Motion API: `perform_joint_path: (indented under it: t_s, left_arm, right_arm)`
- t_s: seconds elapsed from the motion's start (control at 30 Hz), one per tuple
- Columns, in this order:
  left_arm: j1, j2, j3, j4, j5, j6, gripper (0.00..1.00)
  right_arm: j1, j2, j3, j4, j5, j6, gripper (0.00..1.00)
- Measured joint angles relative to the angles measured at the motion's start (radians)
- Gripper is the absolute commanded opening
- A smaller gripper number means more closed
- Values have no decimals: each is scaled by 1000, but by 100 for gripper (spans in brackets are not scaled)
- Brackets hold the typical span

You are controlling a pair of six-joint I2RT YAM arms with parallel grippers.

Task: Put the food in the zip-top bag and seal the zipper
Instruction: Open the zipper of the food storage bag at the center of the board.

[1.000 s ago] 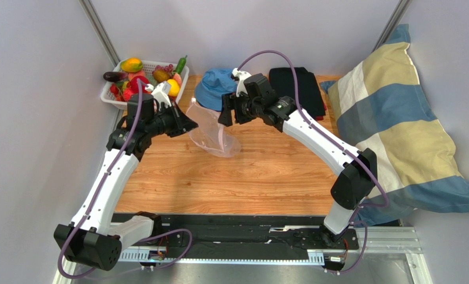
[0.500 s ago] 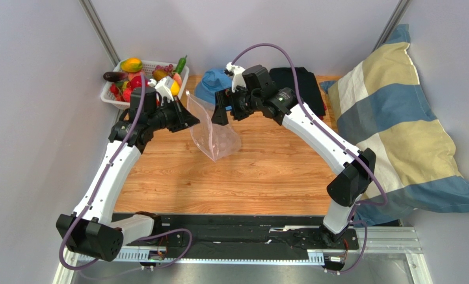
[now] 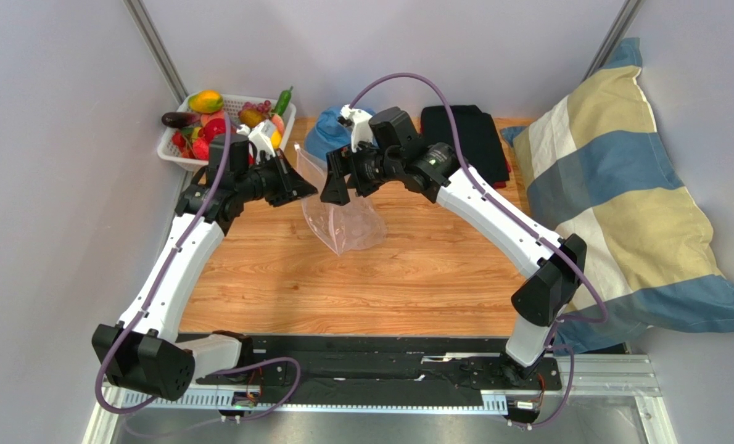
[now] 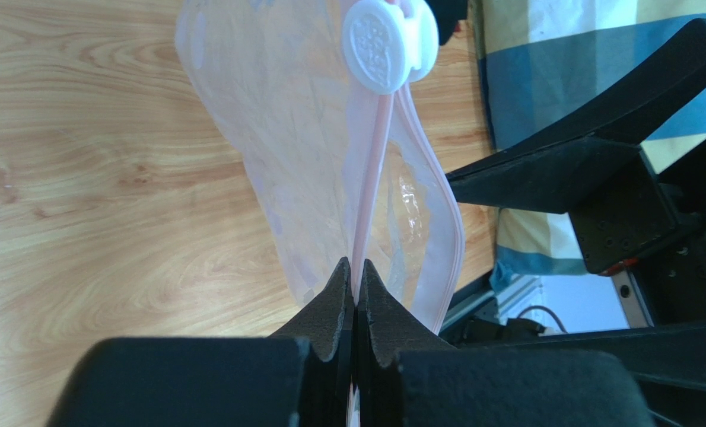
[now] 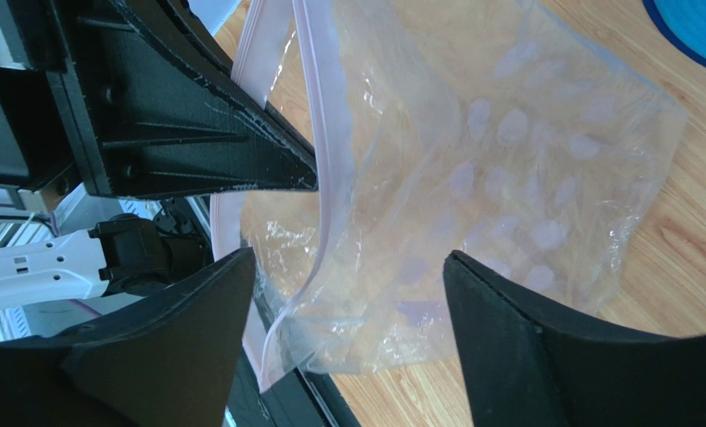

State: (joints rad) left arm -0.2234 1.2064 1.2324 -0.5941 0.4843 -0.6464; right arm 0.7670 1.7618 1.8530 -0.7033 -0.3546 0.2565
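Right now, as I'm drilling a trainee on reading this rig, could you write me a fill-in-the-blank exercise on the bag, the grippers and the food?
1. The left gripper is ___ on the zipper of the zip-top bag.
2. The right gripper is ___, gripping nothing.
3. The food lies in the ___ slatted basket, not in the bag.
Missing words: shut; open; white.
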Motion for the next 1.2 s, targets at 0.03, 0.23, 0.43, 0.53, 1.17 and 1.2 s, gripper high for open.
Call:
perform_joint_path:
  t_s: [0.03, 0.23, 0.43, 0.53, 1.17, 1.2]
  left_arm:
    - [0, 2, 0, 6, 11, -7, 0]
    - [1, 17, 26, -10, 42, 17, 0]
    - [58, 17, 66, -102, -29, 211, 0]
    - [83, 58, 97, -129, -3, 284, 0]
    - [74, 285, 237, -169, 172, 528, 68]
    - [49, 276, 191, -154, 169, 510, 65]
  right_arm:
    - [3, 2, 0, 2, 8, -3, 61]
    - [0, 56, 69, -26, 72, -37, 0]
    - [-86, -4, 15, -69, 93, -43, 0]
    - [-101, -67, -51, -47, 56, -37, 0]
    - [-207, -87, -112, -93, 13, 69, 0]
    - [-207, -77, -106, -89, 8, 93, 0]
